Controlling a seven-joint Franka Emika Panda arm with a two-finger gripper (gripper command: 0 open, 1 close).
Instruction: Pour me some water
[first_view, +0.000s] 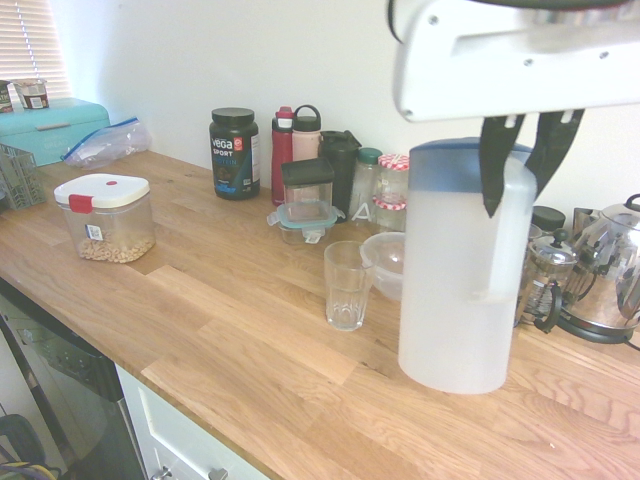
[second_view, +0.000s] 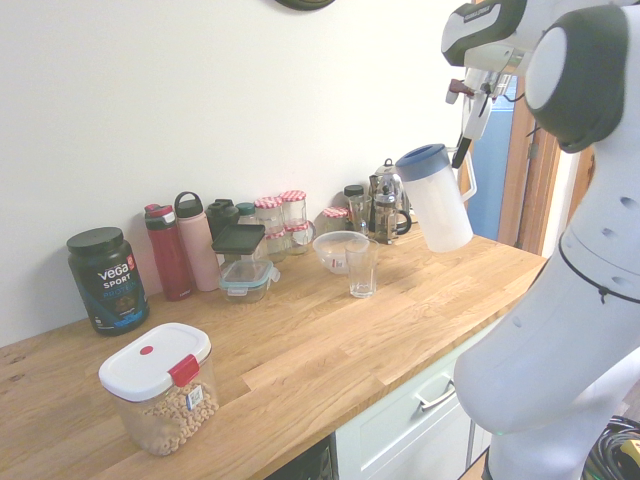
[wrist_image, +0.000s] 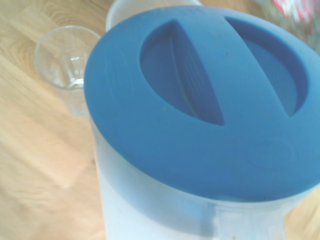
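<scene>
A tall translucent white pitcher (first_view: 460, 280) with a blue lid (wrist_image: 200, 100) hangs in the air above the wooden counter (second_view: 330, 340), tipped slightly toward the glass. My gripper (second_view: 463, 152) is shut on its side handle, with the dark fingers (first_view: 497, 165) reaching down behind the lid. The water (first_view: 455, 340) shows faintly in the pitcher's lower part. An empty clear drinking glass (first_view: 347, 285) stands on the counter, to the pitcher's left in the second exterior view (second_view: 361, 268). In the wrist view the glass (wrist_image: 67, 60) sits just beyond the lid.
A glass bowl (first_view: 390, 262) stands right behind the glass. A coffee press (first_view: 545, 285) and a kettle (first_view: 610, 280) are by the wall. Bottles, jars and a Vega tub (first_view: 234, 152) line the back. A cereal container (first_view: 105, 215) stands apart near the front edge.
</scene>
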